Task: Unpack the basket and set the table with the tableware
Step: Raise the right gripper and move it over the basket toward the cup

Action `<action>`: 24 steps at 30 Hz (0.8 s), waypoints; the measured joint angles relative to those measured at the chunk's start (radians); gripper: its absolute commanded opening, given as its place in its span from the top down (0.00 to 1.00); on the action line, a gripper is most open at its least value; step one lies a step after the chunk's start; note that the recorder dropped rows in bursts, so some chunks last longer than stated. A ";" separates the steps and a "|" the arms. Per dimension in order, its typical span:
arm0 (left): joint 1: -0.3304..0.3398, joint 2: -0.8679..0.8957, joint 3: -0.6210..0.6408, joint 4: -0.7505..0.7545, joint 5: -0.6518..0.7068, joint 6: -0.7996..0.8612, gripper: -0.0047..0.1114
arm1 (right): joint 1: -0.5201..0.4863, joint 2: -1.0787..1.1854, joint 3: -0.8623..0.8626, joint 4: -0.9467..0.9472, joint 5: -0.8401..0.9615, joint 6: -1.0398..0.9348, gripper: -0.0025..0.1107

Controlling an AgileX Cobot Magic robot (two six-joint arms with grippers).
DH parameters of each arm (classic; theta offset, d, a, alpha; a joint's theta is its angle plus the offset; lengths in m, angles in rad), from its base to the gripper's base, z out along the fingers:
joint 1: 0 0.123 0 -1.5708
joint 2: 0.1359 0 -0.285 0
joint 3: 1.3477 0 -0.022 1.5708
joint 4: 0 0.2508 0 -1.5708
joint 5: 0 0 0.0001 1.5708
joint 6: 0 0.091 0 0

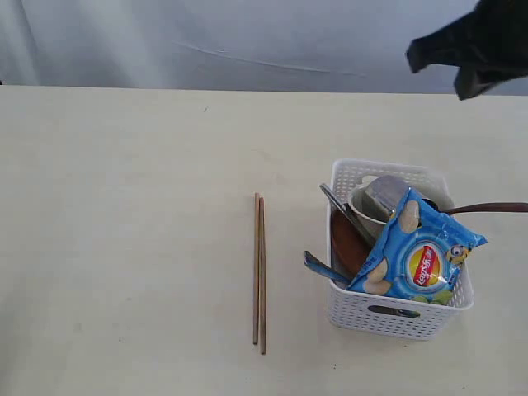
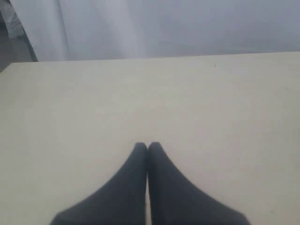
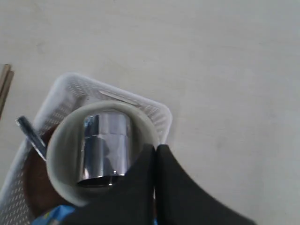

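The white basket (image 1: pixel 396 312) stands on the right of the table (image 1: pixel 124 247). In it a steel cup (image 1: pixel 384 195) lies inside a white bowl (image 1: pixel 363 208), beside a brown plate (image 1: pixel 346 241) and two steel handles (image 1: pixel 333 201). A dark spoon handle (image 1: pixel 488 208) sticks out to the right. Two chopsticks (image 1: pixel 259 268) lie side by side left of the basket. My right gripper (image 3: pixel 156 149) is shut and empty, high above the basket's rim (image 3: pixel 117 96), next to the bowl (image 3: pixel 63 150) and cup (image 3: pixel 105 145). My left gripper (image 2: pixel 147 146) is shut over bare tabletop.
A blue crisp packet (image 1: pixel 419 260) lies on top of the basket's near half, covering what is under it. The right arm's dark end (image 1: pixel 478 45) hangs at the upper right of the exterior view. A pale curtain (image 1: pixel 247 41) backs the table's far edge.
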 measured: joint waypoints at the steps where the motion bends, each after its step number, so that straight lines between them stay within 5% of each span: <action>1: 0.000 0.000 0.000 0.000 0.000 0.000 0.96 | -0.027 -0.012 0.021 0.012 -0.017 -0.012 0.98; 8: 0.000 0.000 0.000 0.000 0.000 0.000 0.96 | -0.090 -0.027 0.077 0.249 -0.083 -0.243 0.98; 17: 0.000 0.000 0.000 0.000 0.000 0.000 0.96 | -0.090 0.046 0.080 0.259 -0.056 -0.365 0.97; 19: 0.000 0.000 0.000 0.000 0.000 0.000 0.96 | -0.090 0.049 0.082 0.247 -0.012 -0.386 0.81; 22: 0.000 0.000 0.000 0.000 0.000 0.000 0.96 | -0.090 0.049 0.082 0.218 0.044 -0.402 0.38; 24: 0.000 0.000 0.000 0.000 0.000 0.000 0.96 | -0.090 0.049 0.082 0.194 0.116 -0.466 0.42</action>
